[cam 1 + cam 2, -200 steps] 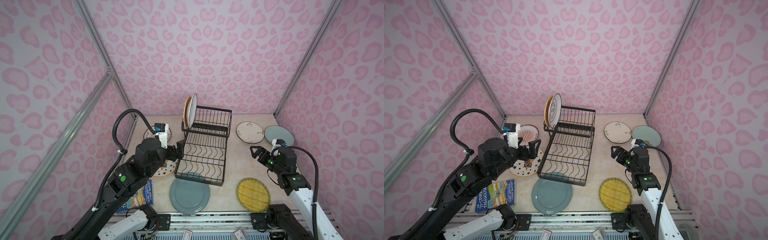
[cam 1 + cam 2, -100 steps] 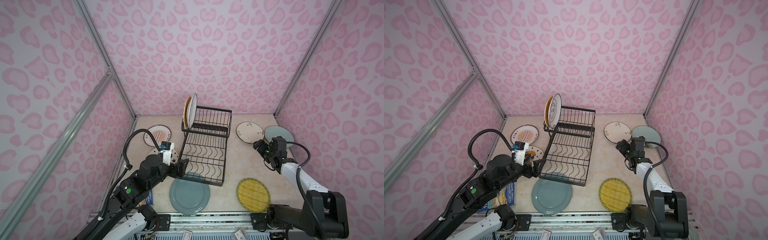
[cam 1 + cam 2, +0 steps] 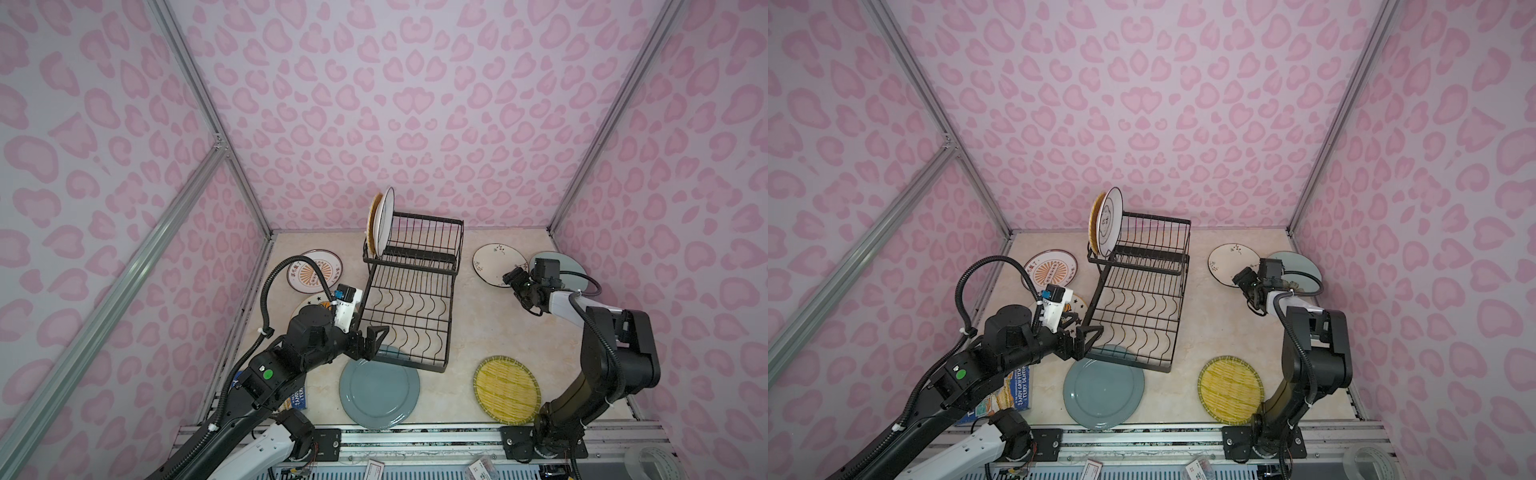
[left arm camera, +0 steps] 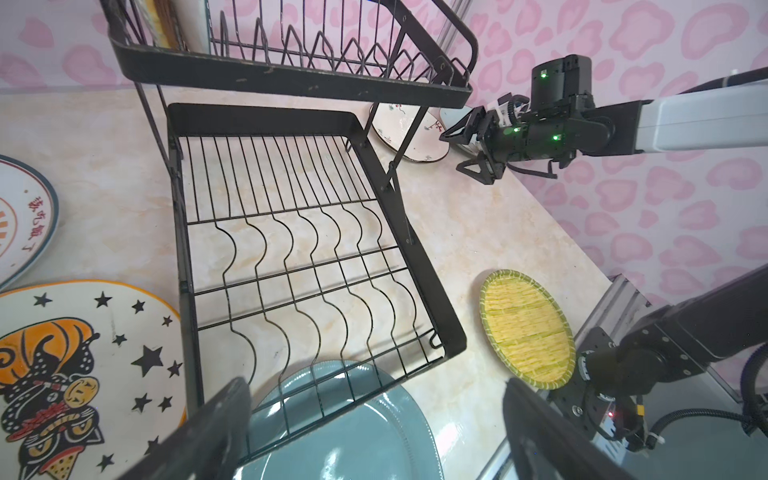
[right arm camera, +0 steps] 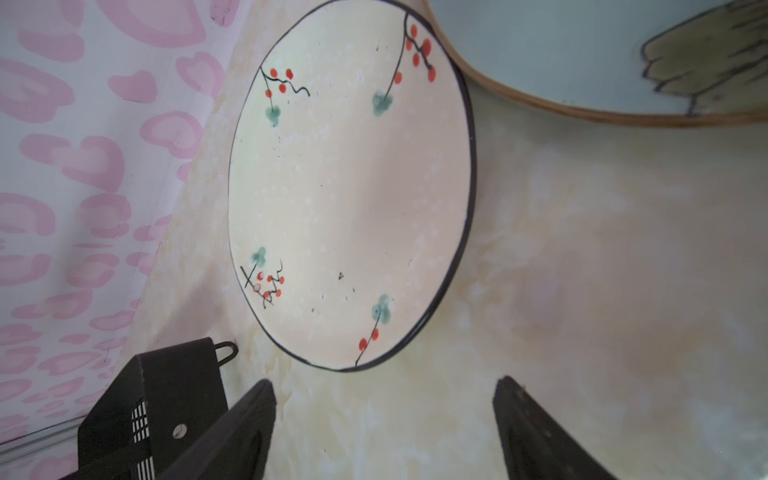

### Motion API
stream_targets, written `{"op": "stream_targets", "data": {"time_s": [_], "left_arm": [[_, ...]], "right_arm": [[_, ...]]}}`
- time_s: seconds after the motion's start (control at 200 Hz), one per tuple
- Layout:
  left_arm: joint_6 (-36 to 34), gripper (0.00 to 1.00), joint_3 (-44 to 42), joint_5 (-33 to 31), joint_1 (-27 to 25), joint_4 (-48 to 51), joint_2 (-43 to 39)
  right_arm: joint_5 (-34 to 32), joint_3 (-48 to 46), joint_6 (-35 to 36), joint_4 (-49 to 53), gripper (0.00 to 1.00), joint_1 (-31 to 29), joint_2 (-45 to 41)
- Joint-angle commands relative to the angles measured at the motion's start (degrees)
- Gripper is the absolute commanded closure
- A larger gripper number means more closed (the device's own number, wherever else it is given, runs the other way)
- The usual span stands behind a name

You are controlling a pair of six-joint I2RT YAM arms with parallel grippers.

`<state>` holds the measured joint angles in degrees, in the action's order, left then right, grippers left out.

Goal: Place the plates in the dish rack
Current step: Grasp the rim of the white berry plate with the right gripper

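The black wire dish rack (image 3: 411, 299) stands mid-table, with an orange woven plate and a white plate (image 3: 382, 224) upright in its raised tier. A teal-grey plate (image 3: 379, 392) lies flat with its far edge under the rack's front. My left gripper (image 3: 372, 343) hangs open and empty above that edge, at the rack's front left corner (image 4: 195, 374). A sprig plate (image 5: 349, 187) lies at the back right beside a pale blue plate (image 3: 577, 272). My right gripper (image 3: 514, 291) is open and empty just short of the sprig plate's rim. The yellow woven plate (image 3: 507, 389) lies front right.
A sunburst plate (image 3: 313, 272) and a star plate (image 4: 83, 374) lie left of the rack, the star plate partly behind my left arm. A blue-covered book (image 3: 1009, 386) lies under that arm. Pink walls close three sides. A metal rail (image 3: 415, 432) runs along the front.
My left gripper has come from over the star plate to the rack's front left corner. The right arm has stretched back towards the sprig plate, its fingers narrowing slightly.
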<state>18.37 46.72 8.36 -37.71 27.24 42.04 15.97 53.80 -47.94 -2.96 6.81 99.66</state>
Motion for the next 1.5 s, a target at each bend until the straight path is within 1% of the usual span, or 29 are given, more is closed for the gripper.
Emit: {"op": "stream_targets", "data": {"time_s": [0.0,0.055,0.135,0.215,0.295,0.42,0.58,0.655,0.77,0.82,0.855,0.885,0.95,1.055,1.105,1.18,1.31,1.34,1.495], "left_arm": [[0.89,0.03,0.19,4.89,1.3,-2.63,1.3],[0.79,0.03,0.14,6.31,1.74,-2.67,1.78],[0.58,0.02,0.51,6.95,2.06,-1.95,1.96],[0.61,0.03,-0.03,6.65,2.2,-2.79,1.32],[0.72,0.03,-0.03,7.1,2.86,-2.76,1.35],[0.64,0.03,-0.01,6.63,3.04,-2.6,1.47],[0.7,0.02,-0.1,6.07,3.12,-2.4,0.78],[0.7,0.02,-0.09,6.16,3.17,-2.55,0.59],[0.7,0.02,-0.06,6.41,3.17,-2.63,0.59],[0.79,0.02,-0.05,6.32,3.25,-2.64,0.54],[0.79,0.02,0.03,6.02,3.32,-2.55,0.58],[0.72,0.02,0.18,5.61,3.39,-2.2,0.5],[0.61,0.01,0.49,4.47,3.43,-1.56,-0.29],[0.61,0.02,-0.22,3.16,3.35,-2.37,-2.67],[0.53,0.02,-0.33,2.62,3.35,-2.63,-3.47],[0.46,0.02,-0.49,1.41,3.35,-2.65,-4.12],[0.18,0.02,-0.25,0.64,3.43,-2.06,-4.66],[0.26,0.02,-0.37,0.6,3.43,-2.19,-4.77],[0.27,0.01,-0.51,-1.1,3.36,-1.97,-4.45]], "right_arm": [[1.57,1.07,-2.85,-2.58,0.17,0.2,2.7],[2.14,2.52,-3.21,-3.09,0.18,0.15,4.25],[1.01,5.01,-3.16,-1.28,0.2,0.21,6.37],[3.29,5.78,-5.7,-3.77,0.24,0.85,8.55],[3.55,8.44,-5.76,-2.3,0.25,1.18,11.02],[4.61,8.03,-8.24,-4.92,0.27,2.34,13.03],[5.23,7.59,-8.86,-5.98,0.33,3.86,14.17],[6.34,7.37,-9.74,-6.7,0.37,4.6,14.96],[7.3,6.75,-10.74,-8.18,0.48,5.27,15.92],[7.72,6.67,-10.69,-8.52,0.56,5.42,16.48],[7.93,6.36,-10.94,-9.0,0.65,5.66,16.75],[8.16,5.87,-11.46,-9.47,0.69,5.83,16.79],[8.47,4.44,-12.59,-11.89,0.71,5.94,16.62],[8.08,4.72,-12.13,-11.67,0.75,5.85,16.71],[8.28,4.73,-12.21,-11.97,0.79,5.87,16.88],[8.8,4.05,-12.91,-13.27,0.88,6.01,16.73],[9.27,3.03,-13.02,-13.97,0.97,6.02,15.02],[9.52,2.66,-13.34,-14.73,1.0,6.03,14.44],[11.3,1.23,-15.45,-17.85,1.0,5.6,11.69]]}}
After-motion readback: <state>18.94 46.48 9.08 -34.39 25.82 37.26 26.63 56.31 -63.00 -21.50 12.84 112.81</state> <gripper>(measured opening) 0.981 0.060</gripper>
